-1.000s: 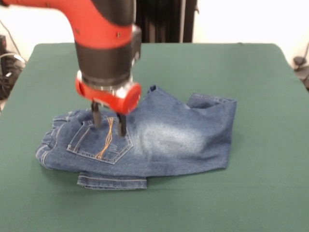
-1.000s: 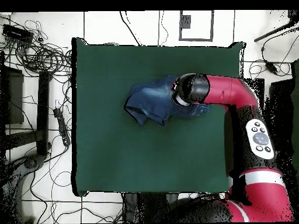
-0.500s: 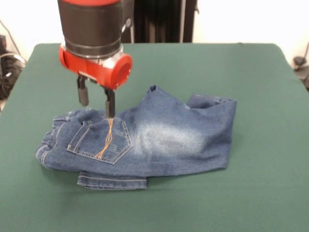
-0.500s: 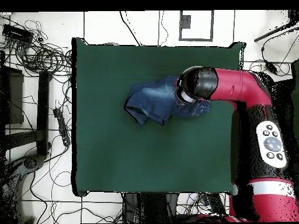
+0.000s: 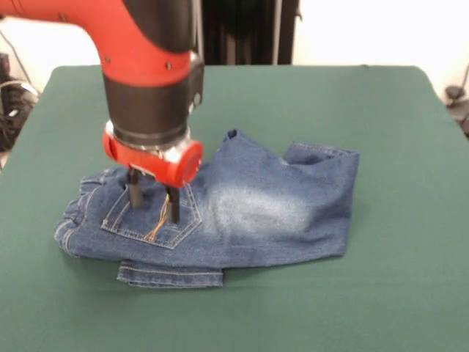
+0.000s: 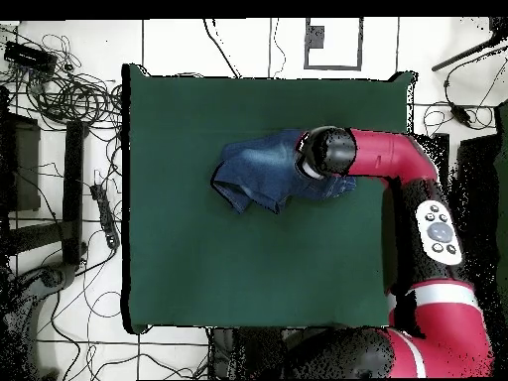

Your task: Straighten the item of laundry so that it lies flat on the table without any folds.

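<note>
The item of laundry is a pair of small blue jeans, lying folded on the green table with the waistband to the left. One leg hem sticks out underneath at the front, and another hem lies at the upper right. My gripper is open, pointing straight down. Its fingertips are just above the back pocket, one on each side of the orange stitching. In the overhead view the arm's head covers the right end of the jeans and hides the gripper.
The green cloth spreads wide on every side of the jeans. Cables and stands lie on the floor beyond the table's left edge in the overhead view.
The gripper was higher, above the pocket, a moment ago. It has now come down closer to the pocket, slightly nearer the front. The jeans have not shifted.
</note>
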Action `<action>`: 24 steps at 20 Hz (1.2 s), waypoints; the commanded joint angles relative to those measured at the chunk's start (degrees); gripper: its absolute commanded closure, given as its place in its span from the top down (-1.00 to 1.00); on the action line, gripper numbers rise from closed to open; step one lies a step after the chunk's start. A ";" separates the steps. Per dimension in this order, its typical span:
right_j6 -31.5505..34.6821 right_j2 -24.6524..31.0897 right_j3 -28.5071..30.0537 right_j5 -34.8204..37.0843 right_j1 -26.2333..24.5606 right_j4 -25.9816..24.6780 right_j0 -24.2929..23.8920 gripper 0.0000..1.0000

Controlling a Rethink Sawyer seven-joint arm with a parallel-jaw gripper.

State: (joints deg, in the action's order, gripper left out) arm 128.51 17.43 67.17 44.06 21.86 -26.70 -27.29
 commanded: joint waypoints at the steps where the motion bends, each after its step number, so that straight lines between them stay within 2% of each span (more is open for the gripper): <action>1: -5.48 2.23 2.21 -0.83 -6.01 -1.11 1.71 1.00; 7: -5.57 2.24 1.56 -0.31 -6.26 -0.57 1.19 1.00; 10: -1.83 1.45 0.86 -2.16 -6.81 0.09 1.33 1.00; 22: 1.19 0.06 1.59 -8.04 -8.37 -1.90 2.03 1.00; 23: -0.07 0.33 1.94 -8.53 -8.33 -2.43 1.84 1.00; 24: -1.33 0.61 2.29 -9.02 -8.28 -2.97 1.64 -1.00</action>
State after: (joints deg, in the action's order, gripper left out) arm 128.51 17.41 66.25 42.72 18.51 -26.89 -27.31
